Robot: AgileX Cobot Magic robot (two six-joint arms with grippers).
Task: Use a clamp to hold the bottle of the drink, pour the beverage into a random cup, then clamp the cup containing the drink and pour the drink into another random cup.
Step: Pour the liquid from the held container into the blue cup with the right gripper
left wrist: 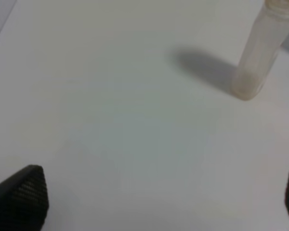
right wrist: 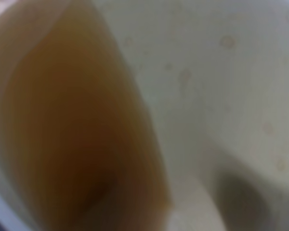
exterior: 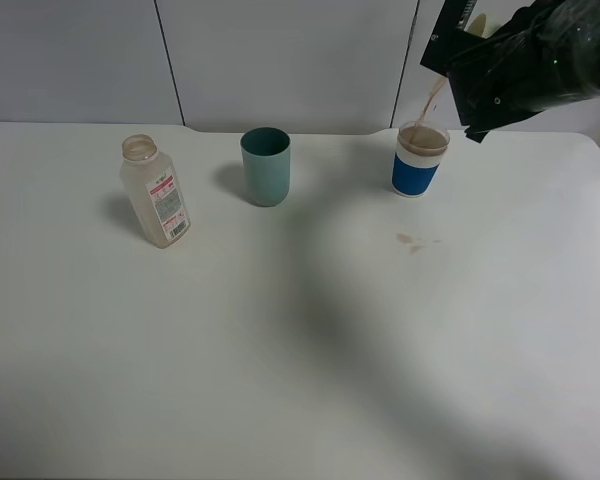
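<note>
Table (exterior: 280,380): we see small brown spills near the blue cup.
Right gripper (exterior: 500,75): clamped on the pale cup (exterior: 477,25), tipped above the blue cup (exterior: 418,160); tea (exterior: 435,100) streams in.
Left gripper (left wrist: 159,202): jaws spread wide, empty.
Bottle (exterior: 157,205): standing left, apparently empty.
Handling: we judge the pale cup light, thin, squeezable; hold mid-wall.
Hidden: pale cup mostly covered by the arm.
</note>
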